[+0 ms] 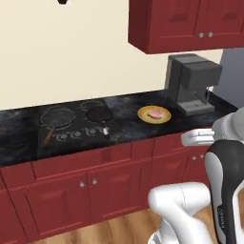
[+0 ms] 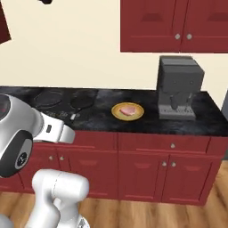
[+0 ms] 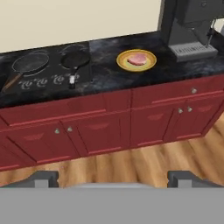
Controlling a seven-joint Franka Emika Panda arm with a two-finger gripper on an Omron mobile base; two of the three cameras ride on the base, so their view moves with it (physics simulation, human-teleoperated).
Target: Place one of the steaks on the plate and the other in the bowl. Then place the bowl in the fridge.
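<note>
The yellow plate (image 1: 154, 115) (image 2: 127, 111) (image 3: 136, 60) with its orange rim lies on the black counter, left of the coffee machine. On it rests the pale pink flat steak (image 1: 155, 114) (image 2: 128, 109) (image 3: 137, 59). The dark brown steak and the orange-red bowl are out of view. My gripper (image 3: 113, 179) hangs well back from the counter, above the wooden floor and in front of the red cabinets. It is open, its two dark fingertips (image 3: 43, 178) stand far apart, and nothing sits between them. A grey surface (image 1: 234, 71) at the far right may be the fridge.
A dark grey coffee machine (image 1: 192, 83) (image 2: 179, 87) (image 3: 192, 26) stands right of the plate. Two black frying pans (image 1: 58, 117) (image 3: 75, 60) sit on the cooktop to the left. Red upper cabinets (image 1: 186, 24) hang above; red lower cabinets (image 3: 105, 131) front the counter.
</note>
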